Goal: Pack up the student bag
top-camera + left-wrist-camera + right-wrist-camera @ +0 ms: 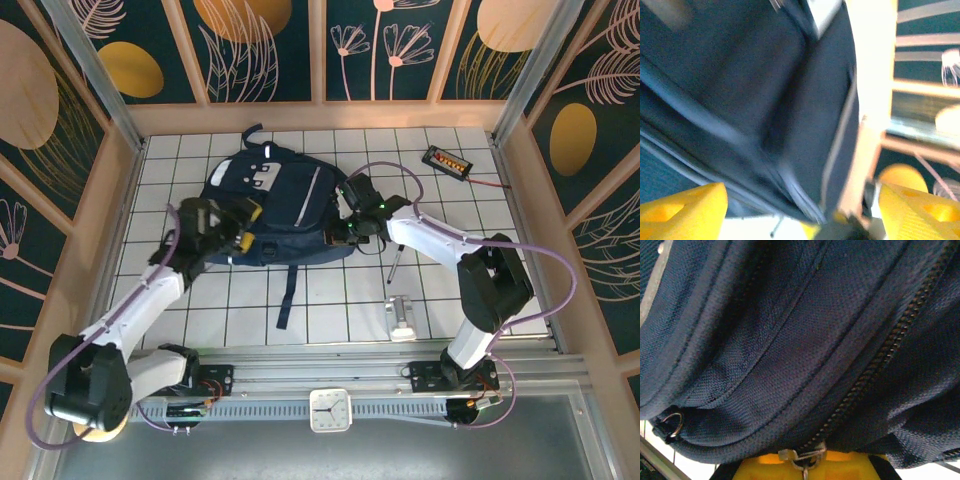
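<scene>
**op_42:** quick check, where's the student bag at, and what are my jaws doing?

**gridfan:** Your bag's lying flat on the white tiled desk, in the far half and a bit left of centre, with a strap trailing toward you. Your left jaws are moving in the air above its near-left part. On the left wrist cam the yellow fingers stand wide apart with nothing clamped between them, navy fabric just beyond. That cam's blurry though.

**op_42:** and the right side?

**gridfan:** Your right jaws are pressed against the bag's right edge, closed tight and pinching the zipper pull at the end of the black zipper. Other stuff: a black box with orange buttons sits far right, well apart from the bag. There's a thin dark stick just beside your right arm, a small silver thing nearer you, and a clock on the rail between the arm bases.
</scene>
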Tool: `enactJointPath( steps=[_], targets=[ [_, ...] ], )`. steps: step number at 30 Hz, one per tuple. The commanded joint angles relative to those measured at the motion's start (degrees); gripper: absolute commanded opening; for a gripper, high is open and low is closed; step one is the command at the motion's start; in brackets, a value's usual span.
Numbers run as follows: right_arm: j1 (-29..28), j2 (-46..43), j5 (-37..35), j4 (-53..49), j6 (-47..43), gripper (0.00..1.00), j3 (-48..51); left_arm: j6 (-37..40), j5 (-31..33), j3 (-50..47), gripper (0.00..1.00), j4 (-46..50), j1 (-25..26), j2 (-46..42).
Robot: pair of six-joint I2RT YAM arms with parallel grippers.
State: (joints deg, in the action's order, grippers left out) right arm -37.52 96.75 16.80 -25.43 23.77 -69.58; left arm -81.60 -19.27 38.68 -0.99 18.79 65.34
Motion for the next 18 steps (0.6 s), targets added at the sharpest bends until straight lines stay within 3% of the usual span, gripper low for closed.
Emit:
enactJointPath(
  steps=[1, 5, 12, 14, 18],
  targets=[
    [-0.6, -0.5, -0.3, 2.3, 1.3, 0.00, -1.0, -14.3, 5.9, -2.3, 0.78, -12.0, 8.2, 3.5],
    [-0.9, -1.4, -0.3, 2.7, 1.8, 0.00, 0.3, -16.0, 7.9, 1.0, 0.79, -19.5, 11.3, 12.2],
    [-1.1, -3.1, -0.9, 3.9, 3.3, 0.00, 2.8, -14.4, 7.4, 7.5, 0.77, -19.2, 12.6, 22.2],
    [-1.1, -3.3, -0.9, 4.2, 3.7, 0.00, 3.1, -14.3, 7.7, 7.8, 0.67, -19.8, 13.0, 23.6],
    [-1.1, -3.1, -1.6, 4.2, 3.9, 0.00, 3.6, -11.6, 5.8, 9.2, 0.18, -18.2, 13.3, 25.4]
  ],
)
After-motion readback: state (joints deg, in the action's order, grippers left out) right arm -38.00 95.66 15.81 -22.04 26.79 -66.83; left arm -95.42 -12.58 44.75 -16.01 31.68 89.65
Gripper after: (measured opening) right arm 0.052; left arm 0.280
